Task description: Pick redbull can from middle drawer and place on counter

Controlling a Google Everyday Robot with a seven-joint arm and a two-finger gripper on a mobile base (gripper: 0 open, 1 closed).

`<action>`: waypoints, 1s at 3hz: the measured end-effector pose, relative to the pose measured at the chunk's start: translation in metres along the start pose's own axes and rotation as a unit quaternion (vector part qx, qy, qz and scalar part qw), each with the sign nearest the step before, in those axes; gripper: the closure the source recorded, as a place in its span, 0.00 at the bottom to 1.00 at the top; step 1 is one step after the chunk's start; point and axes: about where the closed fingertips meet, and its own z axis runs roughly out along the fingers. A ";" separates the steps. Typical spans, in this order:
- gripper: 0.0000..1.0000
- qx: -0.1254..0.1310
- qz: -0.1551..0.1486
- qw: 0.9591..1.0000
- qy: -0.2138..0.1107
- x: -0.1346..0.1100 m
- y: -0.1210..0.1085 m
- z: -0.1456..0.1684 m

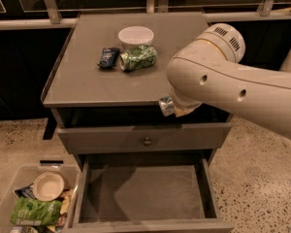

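The redbull can (166, 106), slim and silver, pokes out from under my big white arm (223, 81) at the height of the counter's front edge. My gripper (173, 108) is mostly hidden behind the arm and is shut on the can, holding it in the air above the drawer front with a knob (146, 141). The middle drawer (145, 191) stands pulled open below, its grey floor bare. The counter (82, 76) is the grey cabinet top just behind and left of the can.
On the counter sit a white bowl (136, 36), a fat green can (138, 57) on its side and a small dark blue packet (108, 57). A clear bin (34, 200) with a bowl and green bag stands on the floor at lower left.
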 end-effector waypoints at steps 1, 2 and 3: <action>1.00 0.007 0.000 1.000 -0.001 -0.005 -0.014 0.000; 1.00 0.007 0.000 1.000 -0.001 -0.005 -0.014 0.000; 1.00 0.017 0.009 1.000 0.001 0.001 -0.031 -0.004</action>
